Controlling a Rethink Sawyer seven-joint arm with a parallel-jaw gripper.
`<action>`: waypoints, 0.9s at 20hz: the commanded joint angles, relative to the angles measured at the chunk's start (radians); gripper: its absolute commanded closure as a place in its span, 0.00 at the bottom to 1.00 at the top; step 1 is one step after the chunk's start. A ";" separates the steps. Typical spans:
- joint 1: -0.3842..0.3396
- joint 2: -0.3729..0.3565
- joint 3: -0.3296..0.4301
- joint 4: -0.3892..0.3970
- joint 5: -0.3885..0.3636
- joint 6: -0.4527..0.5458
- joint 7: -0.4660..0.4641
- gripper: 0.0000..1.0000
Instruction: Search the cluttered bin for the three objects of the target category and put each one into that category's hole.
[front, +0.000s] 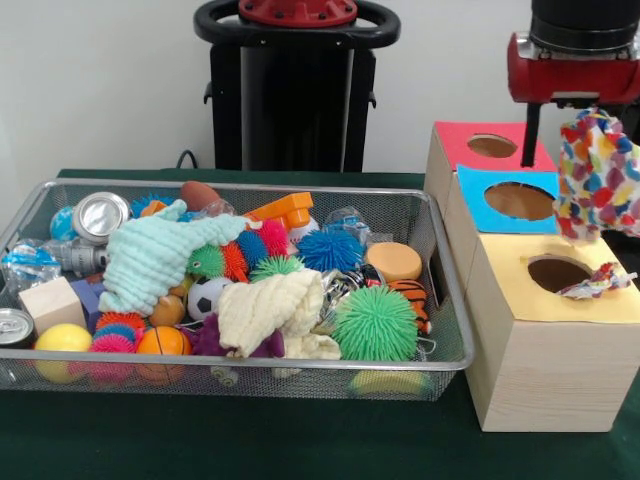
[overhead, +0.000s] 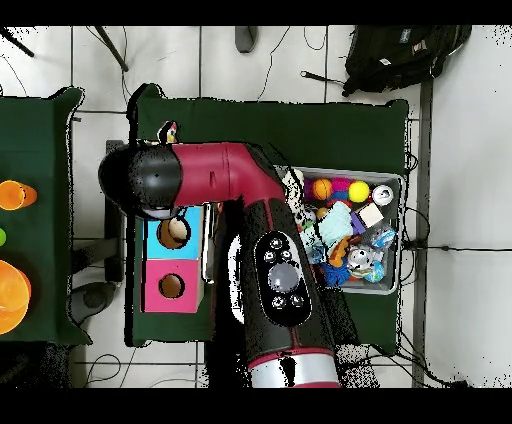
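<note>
Speckled cloth (front: 598, 172) hanging lengthwise above yellow hole (front: 558, 273)

A spotty cloth (front: 598, 172) of many colours hangs from my gripper (front: 590, 112) above the yellow hole (front: 558, 272). Another spotty cloth (front: 598, 284) pokes out of that hole. A mint cloth (front: 155, 255) and a cream cloth (front: 272, 312) lie in the bin (front: 440, 290).

Clearance record: bin crowded, one of three box holes partly blocked.

Wire bin (front: 452, 300) filled wall to wall; pale green cloth (front: 150, 258) and cream cloth (front: 268, 310) lie over the balls, no bare floor showing. Wooden box (front: 545, 375) stands just beside the bin. Red hole (front: 492, 146) and blue hole (front: 520, 201) unobstructed; multicoloured cloth (front: 598, 172) hangs by the yellow hole (front: 556, 273), a scrap at its rim.
</note>
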 joint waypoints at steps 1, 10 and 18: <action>-0.003 0.075 -0.017 -0.166 0.052 0.108 0.206 0.00; -0.006 0.156 -0.037 -0.244 0.052 0.067 0.173 0.00; -0.060 0.197 -0.026 -0.207 0.025 -0.018 0.064 0.00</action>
